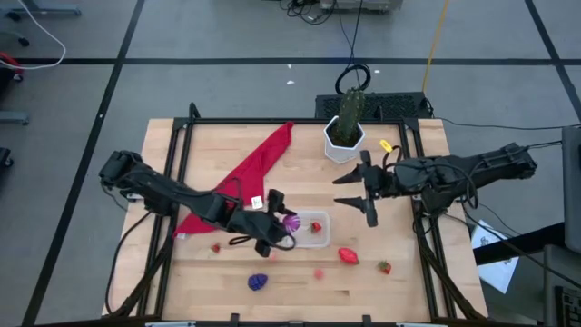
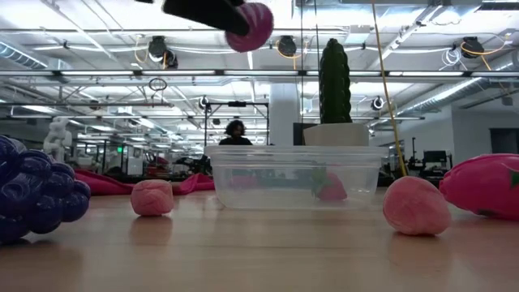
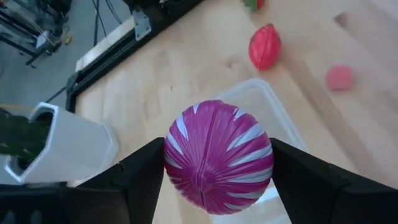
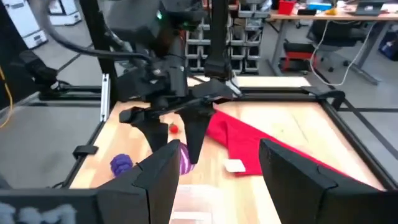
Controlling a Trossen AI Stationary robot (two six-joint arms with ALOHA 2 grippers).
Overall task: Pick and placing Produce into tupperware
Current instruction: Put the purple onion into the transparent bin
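Observation:
My left gripper point(image 1: 283, 223) hangs above the far-left corner of the clear tupperware point(image 1: 314, 229), shut on a magenta white-striped toy onion point(image 3: 217, 155). In the low view the onion point(image 2: 251, 24) sits high above the tupperware point(image 2: 296, 174). A small red piece point(image 1: 316, 226) lies inside the container. On the table lie purple grapes point(image 1: 259, 282), a pink ball point(image 1: 320, 272), a red fruit point(image 1: 348, 256), a strawberry point(image 1: 385, 267) and a tiny red piece point(image 1: 216, 247). My right gripper point(image 1: 359, 193) waits open, right of and beyond the tupperware. My left gripper pinches the toy onion between its two fingers, one finger point(image 3: 146, 171) on each side of its round middle point(image 3: 180, 155). The fingers slant down from the table's left. The onion is lifted clear, over the tupperware's corner point(image 3: 261, 99).
A long red cloth point(image 1: 245, 173) runs from the table's middle toward its far edge under the left arm. A white hexagonal pot with a green cactus point(image 1: 345, 136) stands at the far edge. People and benches show in the room beyond the table.

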